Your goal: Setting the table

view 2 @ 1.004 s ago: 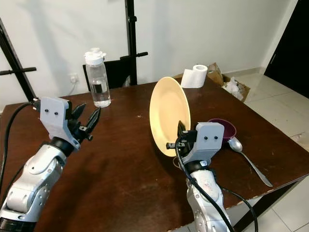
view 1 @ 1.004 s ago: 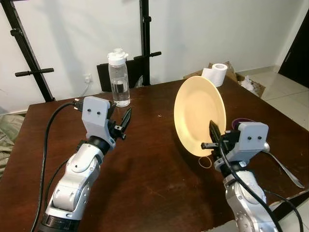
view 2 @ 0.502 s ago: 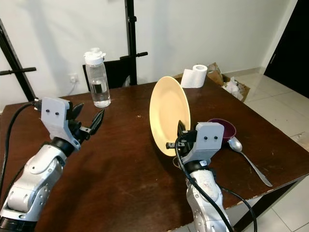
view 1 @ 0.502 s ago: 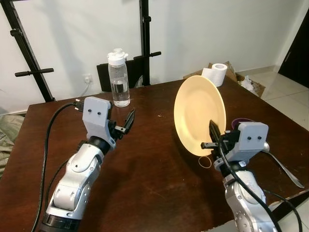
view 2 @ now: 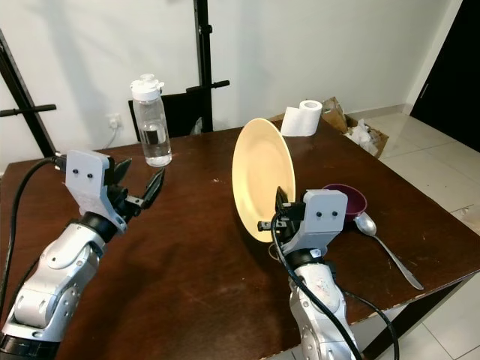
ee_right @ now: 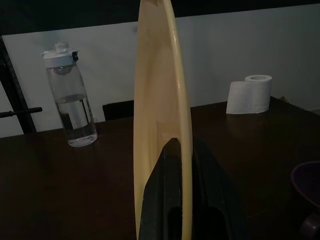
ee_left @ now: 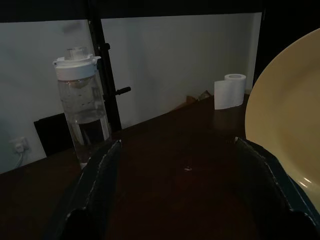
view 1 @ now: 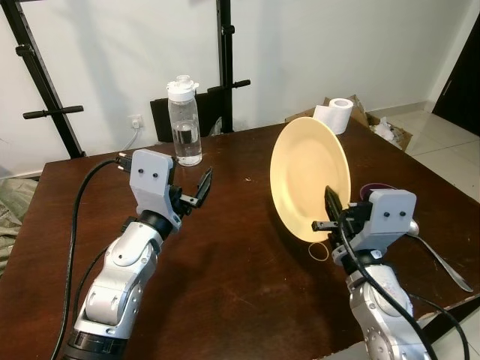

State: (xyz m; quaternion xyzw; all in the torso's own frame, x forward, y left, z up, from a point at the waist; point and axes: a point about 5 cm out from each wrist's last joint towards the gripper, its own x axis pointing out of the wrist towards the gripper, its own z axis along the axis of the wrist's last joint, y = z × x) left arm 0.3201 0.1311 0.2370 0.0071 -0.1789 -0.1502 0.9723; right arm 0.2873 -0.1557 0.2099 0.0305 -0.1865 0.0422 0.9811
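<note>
The left hand point(view 1: 196, 189) has hardly moved since a second ago, but its two black fingers have spread wider. The right hand point(view 1: 330, 214) and its plate have not moved.

The right hand is shut tight on the bottom rim of the yellow plate point(view 1: 309, 178). It holds the plate up on its edge, above the brown bench point(view 1: 240, 255). From the right wrist you can see a finger on each side of the thin rim.

The left hand is wide open and holds nothing. It floats above the bench, off to the side of the plate, and its fingers point toward the far side of the bench. It does not touch the plate yet.

I think the step now is passing or steadying the plate. Next, the left hand would need to reach the plate's rim, or the right hand would need to tip the plate flat and lower it onto the bench.

Just past the right hand sit a purple bowl point(view 2: 347, 198) and a spoon point(view 2: 382, 244). Beyond the left hand stands a water bottle point(view 1: 184, 123). Far behind the plate is a roll of paper point(view 1: 334, 115).
</note>
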